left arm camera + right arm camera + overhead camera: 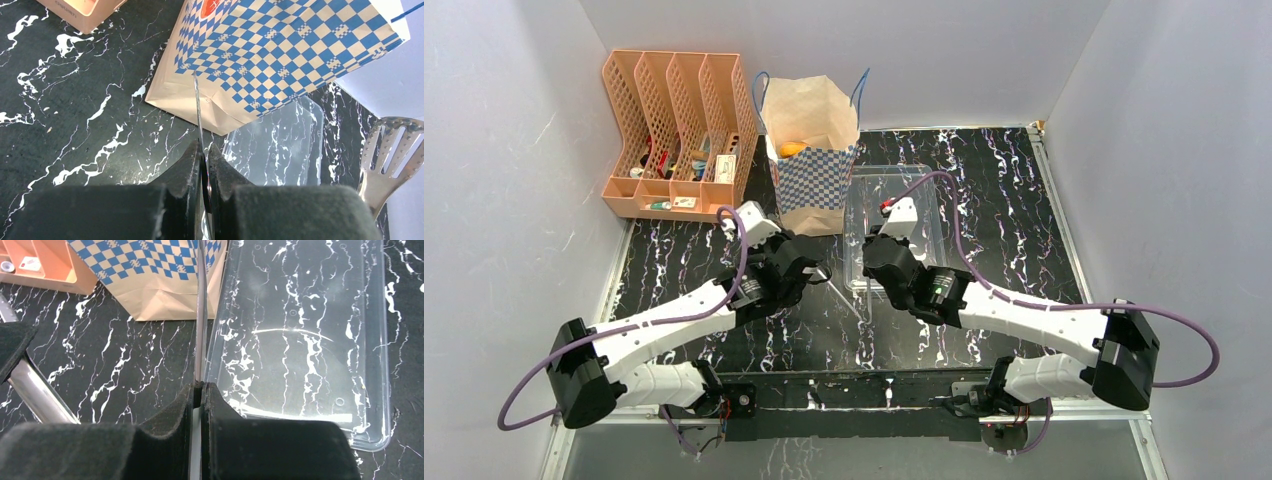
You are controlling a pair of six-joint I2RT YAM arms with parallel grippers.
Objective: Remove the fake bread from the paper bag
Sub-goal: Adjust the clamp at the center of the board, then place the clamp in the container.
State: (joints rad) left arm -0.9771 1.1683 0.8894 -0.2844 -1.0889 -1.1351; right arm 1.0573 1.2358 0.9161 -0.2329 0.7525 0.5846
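black marbled worktop [1014, 220]: paper bag [816, 175] stands upright by the far edge, orange fake bread [792, 149] showing inside. left jaws and right jaws each pinch a thin tongs [198, 107] blade.

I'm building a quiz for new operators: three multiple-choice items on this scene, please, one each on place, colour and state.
1. Seen from the top view, where does the clear tray lie relative to the paper bag? A left; B right; C inside.
2. The bag's checks are: A red; B blue; C green.
3. The bag is: A upright, open; B lying flat; C folded shut.
Answers: B, the tray sits by the bag's right side; B, the band is blue-and-white; A, its mouth gapes upward.
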